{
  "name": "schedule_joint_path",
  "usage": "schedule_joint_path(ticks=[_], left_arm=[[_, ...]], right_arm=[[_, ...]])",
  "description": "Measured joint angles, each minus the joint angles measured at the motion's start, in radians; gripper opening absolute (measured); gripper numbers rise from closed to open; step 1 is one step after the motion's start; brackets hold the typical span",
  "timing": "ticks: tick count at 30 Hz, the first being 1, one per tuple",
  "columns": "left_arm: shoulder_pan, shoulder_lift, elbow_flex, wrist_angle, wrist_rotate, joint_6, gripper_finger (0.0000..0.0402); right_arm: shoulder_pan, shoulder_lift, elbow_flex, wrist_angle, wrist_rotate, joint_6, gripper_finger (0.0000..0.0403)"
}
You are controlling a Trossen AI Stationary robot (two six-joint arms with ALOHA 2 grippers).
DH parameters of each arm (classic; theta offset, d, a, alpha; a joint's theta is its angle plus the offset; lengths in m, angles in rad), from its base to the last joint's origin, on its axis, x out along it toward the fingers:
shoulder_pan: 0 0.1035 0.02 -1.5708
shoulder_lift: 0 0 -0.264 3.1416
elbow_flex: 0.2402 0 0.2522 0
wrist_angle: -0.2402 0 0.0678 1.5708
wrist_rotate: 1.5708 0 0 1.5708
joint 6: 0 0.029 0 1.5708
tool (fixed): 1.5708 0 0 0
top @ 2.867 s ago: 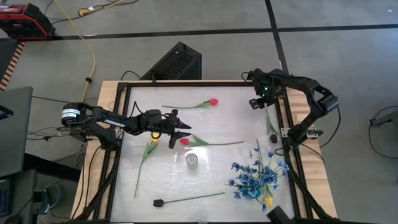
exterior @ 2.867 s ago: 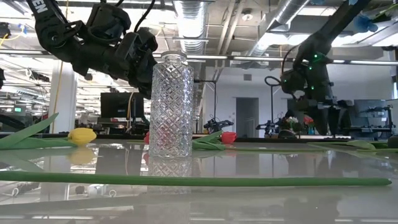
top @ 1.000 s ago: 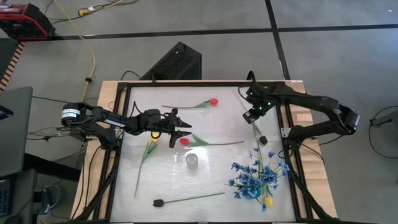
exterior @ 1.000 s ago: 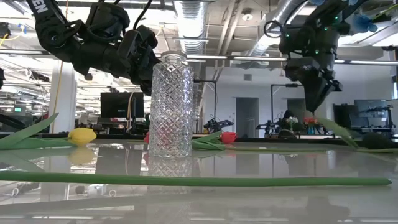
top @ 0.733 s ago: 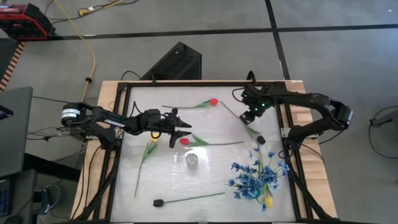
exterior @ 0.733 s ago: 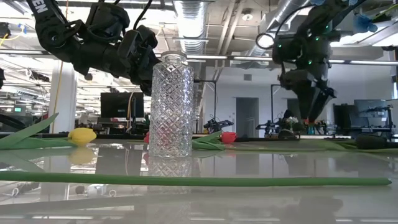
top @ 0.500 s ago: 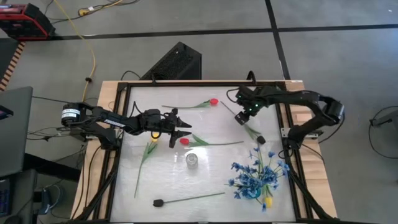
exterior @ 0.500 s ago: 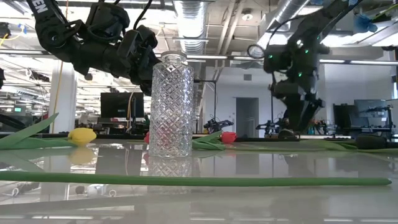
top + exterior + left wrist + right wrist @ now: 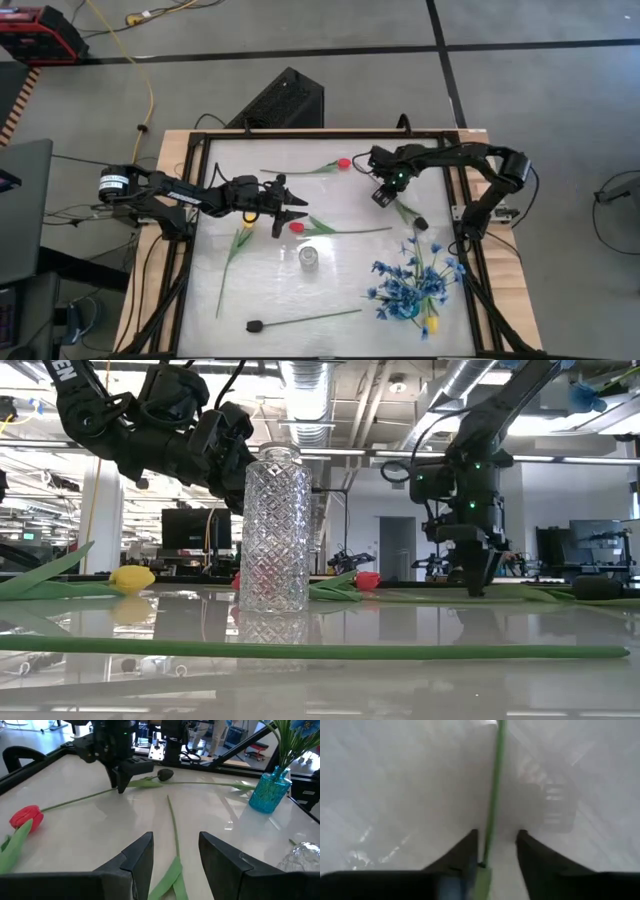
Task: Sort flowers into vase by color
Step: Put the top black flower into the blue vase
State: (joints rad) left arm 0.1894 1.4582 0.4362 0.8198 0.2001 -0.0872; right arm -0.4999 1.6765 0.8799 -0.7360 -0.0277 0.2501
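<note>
Right tool point(image 9: 381, 196) is closing around a green stem point(image 9: 493, 795) low over the tabletop point(image 9: 340, 270). Left tool point(image 9: 297, 215) hangs released, a red tulip point(image 9: 296, 227) just beside it.

Red tulip point(image 9: 343, 162) lies flat near twelve o'clock on the table, head toward three, its stem running toward nine. A second red tulip point(image 9: 297, 228) lies near the centre, head toward nine, stem and leaf stretching toward three. A yellow tulip point(image 9: 247, 229) lies at nine o'clock, its stem with green leaves slanting down toward seven. A black-headed stem point(image 9: 256, 325) lies flat at six o'clock, head toward nine. Another dark-headed stem point(image 9: 421, 223) lies at two o'clock, head toward four, its thin green stem passing between the right gripper's point(image 9: 380, 194) fingers. Blue sprays point(image 9: 410, 282) stand upright in a blue vase point(image 9: 266, 792) at four o'clock. A clear cut-glass vase point(image 9: 272, 530) stands upright at the centre.
</note>
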Motion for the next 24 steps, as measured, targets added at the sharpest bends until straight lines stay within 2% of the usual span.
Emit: schedule_joint_path(ticks=[4, 5, 11, 16, 20, 24], left_arm=[[0.000, 0.000, 0.000, -0.001, 0.000, 0.003, 0.0145], [0.000, 0.000, 0.000, -0.001, 0.000, 0.003, 0.0145], [0.000, 0.000, 0.000, 0.000, 0.000, 0.002, 0.0145], [0.000, 0.000, 0.000, 0.000, -0.001, 0.001, 0.0145], [0.000, 0.000, 0.000, 0.001, -0.002, 0.002, 0.0145], [0.000, 0.000, 0.000, 0.001, -0.003, -0.003, 0.0145]], right_arm=[[0.052, -0.023, -0.003, 0.000, 0.003, 0.014, 0.0039], [0.064, -0.036, -0.003, 0.000, 0.012, 0.025, 0.0025], [0.123, -0.153, 0.025, -0.132, 0.017, 0.083, 0.0024], [0.256, -0.305, 0.049, -0.177, 0.148, -0.023, 0.0023], [0.406, -0.418, 0.078, -0.173, 0.374, -0.123, 0.0023], [0.567, -0.499, 0.142, -0.177, 0.576, -0.154, 0.0023]])
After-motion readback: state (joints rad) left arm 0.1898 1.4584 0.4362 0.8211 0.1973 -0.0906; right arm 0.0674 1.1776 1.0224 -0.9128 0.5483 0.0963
